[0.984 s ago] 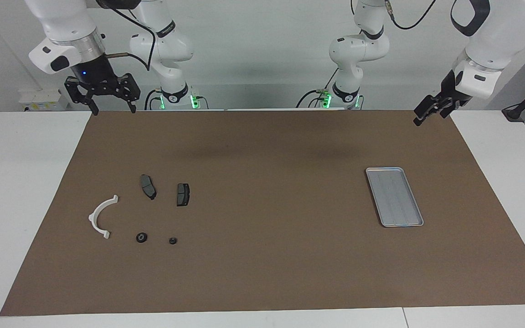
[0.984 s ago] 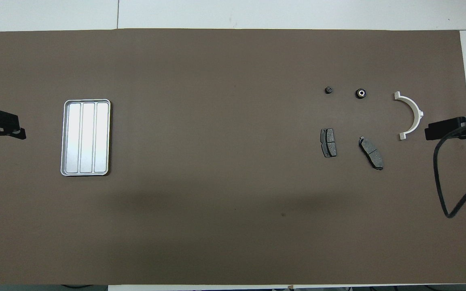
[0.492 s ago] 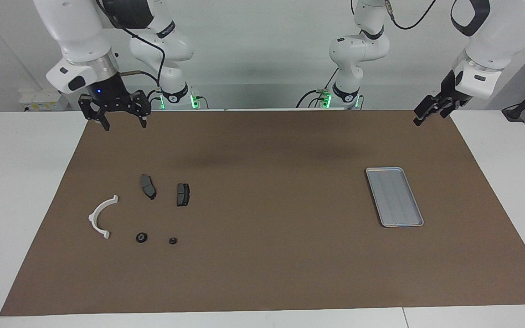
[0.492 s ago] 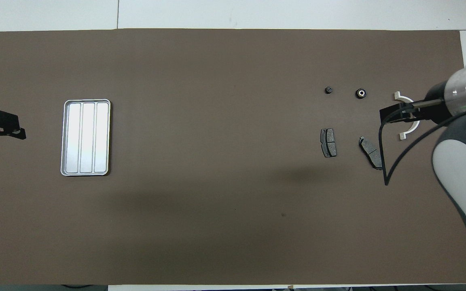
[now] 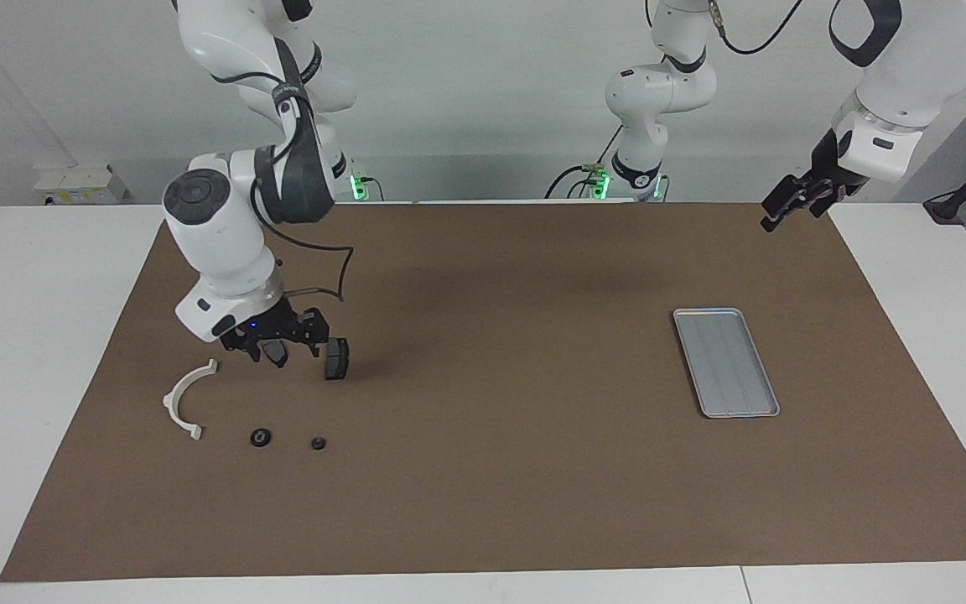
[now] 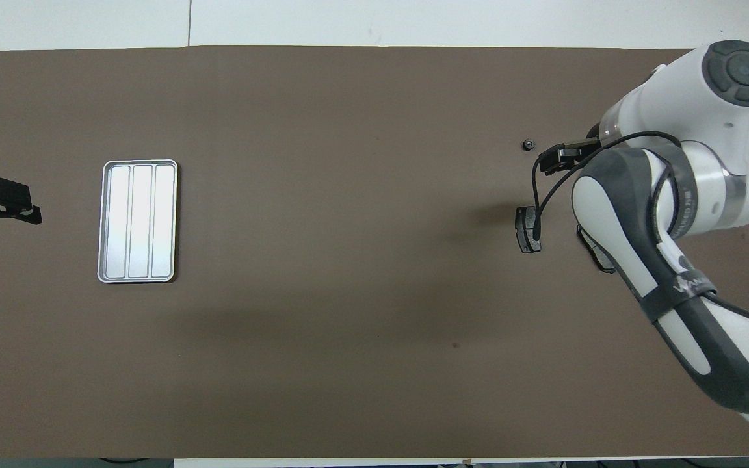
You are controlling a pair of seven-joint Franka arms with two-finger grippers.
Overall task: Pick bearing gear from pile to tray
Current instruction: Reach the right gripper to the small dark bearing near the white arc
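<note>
Over the pile (image 5: 318, 443) at the right arm's end of the desk (image 5: 30, 335): right gripper (image 5: 282, 351), down since a second ago from high over the right side of the brown mat (image 5: 491, 470), fingers spread, gripping nothing. Rest unmoved. Left gripper (image 5: 785, 210) waiting over the mat's left edge, fingers apparently apart, hard to read.

Counted:
- two dark flat brake pads (image 5: 336, 359), one half hidden under the right gripper
- one white half-ring bracket (image 5: 185, 398)
- two small black round pieces (image 5: 261, 437), farther from the robots than the pads
- one ribbed silver metal tray (image 5: 726, 362), well apart, toward the left arm's end
</note>
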